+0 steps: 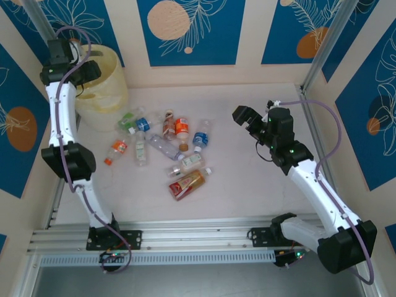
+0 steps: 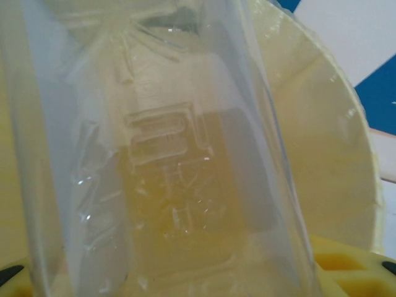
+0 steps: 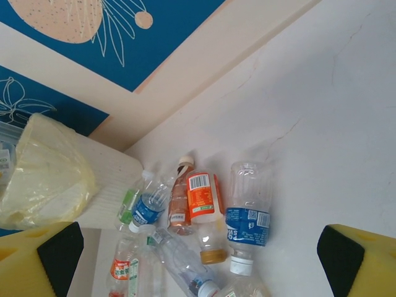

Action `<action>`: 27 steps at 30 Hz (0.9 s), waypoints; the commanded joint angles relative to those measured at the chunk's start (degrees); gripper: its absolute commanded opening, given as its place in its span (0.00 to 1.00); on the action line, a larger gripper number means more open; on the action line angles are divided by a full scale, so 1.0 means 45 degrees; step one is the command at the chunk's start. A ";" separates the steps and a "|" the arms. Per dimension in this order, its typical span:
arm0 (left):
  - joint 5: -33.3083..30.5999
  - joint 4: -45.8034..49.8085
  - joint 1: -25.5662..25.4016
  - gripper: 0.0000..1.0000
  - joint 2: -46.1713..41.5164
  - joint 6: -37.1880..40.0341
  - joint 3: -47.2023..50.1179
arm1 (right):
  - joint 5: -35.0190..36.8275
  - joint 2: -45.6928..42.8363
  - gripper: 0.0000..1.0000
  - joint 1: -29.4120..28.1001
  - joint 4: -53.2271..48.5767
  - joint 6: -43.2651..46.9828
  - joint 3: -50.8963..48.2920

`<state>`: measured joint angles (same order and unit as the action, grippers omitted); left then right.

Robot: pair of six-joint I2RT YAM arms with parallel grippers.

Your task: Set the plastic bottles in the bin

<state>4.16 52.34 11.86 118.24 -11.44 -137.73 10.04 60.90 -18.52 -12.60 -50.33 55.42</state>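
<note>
Currently the left gripper is hanging over the mouth of the tall round pale yellow translucent plastic bin, which is standing at the far left corner of the desk. It is clamping a clear crushed plastic bottle between its yellow pads, above the bin's interior. The right gripper is hovering with its jaws standing wide apart and holding nothing, to the right of the other plastic bottles and apart from them. The main risk is lying in the release: the held bottle is light and deformed, so it may be clinging to one pad or glancing off the rim and dropping outside the bin. The bin itself is looking light, so an arm brushing its wall on the way out may be shifting or tipping it. The other bottles are lying on their sides in a loose cluster left of the desk's centre: a green-labelled clear bottle nearest the bin, an orange-labelled bottle, a blue-labelled bottle and a red-brown-labelled bottle among them. Several are touching, so a grasp on one may be pushing or rolling its neighbours. Whether anything is lying inside the bin cannot be told, since the arm and the held bottle are covering its opening.
</note>
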 commanded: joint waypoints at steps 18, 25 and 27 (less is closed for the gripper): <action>0.1550 0.4756 0.0300 0.45 0.6176 0.0404 -0.9389 | -0.0499 0.1511 1.00 -0.0462 0.0232 0.0148 0.0632; 0.2033 0.5083 0.0138 0.54 0.6409 0.0688 -0.9159 | -0.0552 0.1943 1.00 -0.0532 0.0104 0.0227 0.0929; 0.2000 0.5147 0.0118 0.58 0.6421 0.0736 -0.9159 | -0.0552 0.2031 1.00 -0.0567 0.0009 0.0256 0.1019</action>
<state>11.20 73.41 12.58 146.10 -9.85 -177.07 8.49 69.58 -20.60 -12.10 -50.30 57.84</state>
